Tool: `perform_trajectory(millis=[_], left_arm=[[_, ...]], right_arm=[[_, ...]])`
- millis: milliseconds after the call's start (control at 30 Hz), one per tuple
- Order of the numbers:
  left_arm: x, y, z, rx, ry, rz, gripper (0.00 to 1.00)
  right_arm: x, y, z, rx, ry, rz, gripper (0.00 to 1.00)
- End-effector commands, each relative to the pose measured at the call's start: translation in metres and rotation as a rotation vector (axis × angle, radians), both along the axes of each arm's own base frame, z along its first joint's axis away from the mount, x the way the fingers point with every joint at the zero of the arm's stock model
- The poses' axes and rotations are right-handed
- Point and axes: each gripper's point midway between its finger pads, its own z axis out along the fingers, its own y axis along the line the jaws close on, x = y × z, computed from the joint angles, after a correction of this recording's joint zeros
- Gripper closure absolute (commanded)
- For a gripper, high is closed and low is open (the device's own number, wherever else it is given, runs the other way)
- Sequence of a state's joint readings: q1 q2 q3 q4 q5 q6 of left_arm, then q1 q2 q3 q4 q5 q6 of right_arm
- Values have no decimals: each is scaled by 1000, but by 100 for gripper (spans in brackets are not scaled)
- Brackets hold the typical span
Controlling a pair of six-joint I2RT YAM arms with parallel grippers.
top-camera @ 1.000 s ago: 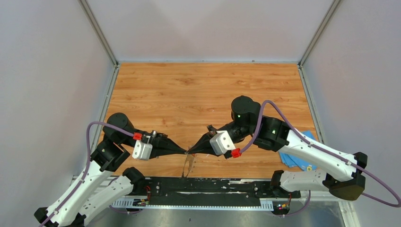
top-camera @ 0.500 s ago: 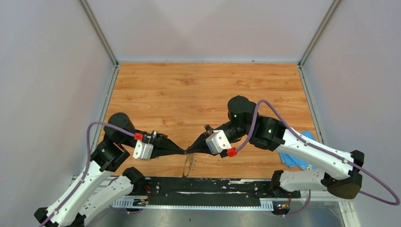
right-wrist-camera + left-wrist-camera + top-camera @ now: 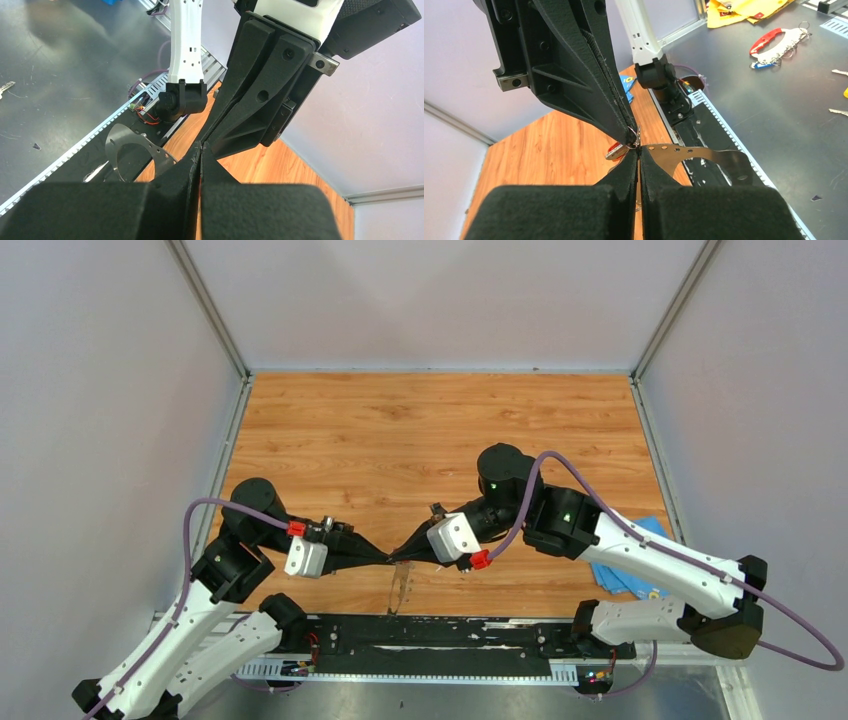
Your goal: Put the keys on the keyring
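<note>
My two grippers meet tip to tip high over the table's near edge. My left gripper (image 3: pixel 388 560) (image 3: pixel 639 150) is shut on the rim of the keyring (image 3: pixel 704 152), a thin grey metal ring with small holes, which hangs below the tips (image 3: pixel 400 588) (image 3: pixel 125 155). My right gripper (image 3: pixel 403 558) (image 3: pixel 200 146) is shut on the red-headed key (image 3: pixel 616 151), whose head and a small wire loop show at its tip, touching the keyring's edge. The blue-headed key is out of view.
A blue cloth (image 3: pixel 628 575) lies at the table's right edge under the right arm. The black base rail (image 3: pixel 450 632) runs along the near edge below the grippers. The wooden table (image 3: pixel 440 430) stretches behind them.
My right arm's wrist and elbow have shifted a little to the left, toward the left gripper. The gripper tips stay together at the same spot, and the left arm has not moved.
</note>
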State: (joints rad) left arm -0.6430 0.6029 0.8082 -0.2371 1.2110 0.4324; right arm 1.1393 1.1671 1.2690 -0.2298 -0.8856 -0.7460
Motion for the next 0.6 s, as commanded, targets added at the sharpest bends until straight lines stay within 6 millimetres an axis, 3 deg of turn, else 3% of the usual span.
perform_trajectory(millis=[0, 300, 567], left_arm=[[-7, 4, 21, -57, -94, -18, 100], [-9, 5, 18, -51, -109, -22, 100], [-10, 6, 19, -53, -112, -21, 100]], right_arm=[[8, 6, -1, -17, 2, -54, 100], [26, 0, 7, 2, -22, -175, 100], [26, -10, 8, 18, -37, -185, 100]])
